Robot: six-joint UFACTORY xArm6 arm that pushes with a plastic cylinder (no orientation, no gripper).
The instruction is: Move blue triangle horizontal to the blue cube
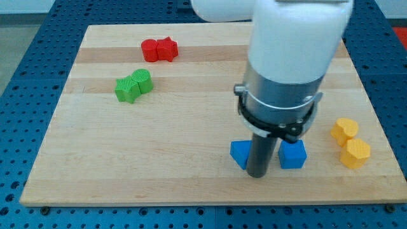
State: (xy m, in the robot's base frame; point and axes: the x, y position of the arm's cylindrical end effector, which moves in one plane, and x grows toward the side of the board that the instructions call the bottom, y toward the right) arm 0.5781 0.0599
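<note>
Overhead, the pale wooden board (191, 172) filled most of the view, lying on a blue perforated table (25, 57) that showed past all four of its edges. The white and grey arm body (289, 57) came down from the view's top, right of the board's middle, and hid the surface beneath it. From its dark collar hung the straight dark rod, and my tip (256, 175) sat near the board's bottom edge, right of centre. No fingers exist on this rig, so nothing was spread or pinched; the rod simply stood upright between the two blue blocks.

The blue cube (292, 154) lay just beside the rod on the view's right. The blue triangle block (240, 154) lay just beside the rod on the view's left, partly covered by it; whether the tip touched either blue block could not be told. Both blue blocks sat at about the same level across the board.

Two yellow blocks (350, 142), a heart and a hexagon, sat touching one another near the board's right edge. Two green blocks (133, 85) touched each other towards the board's top left, and two red blocks (159, 49) touched near the top edge, above the green pair.
</note>
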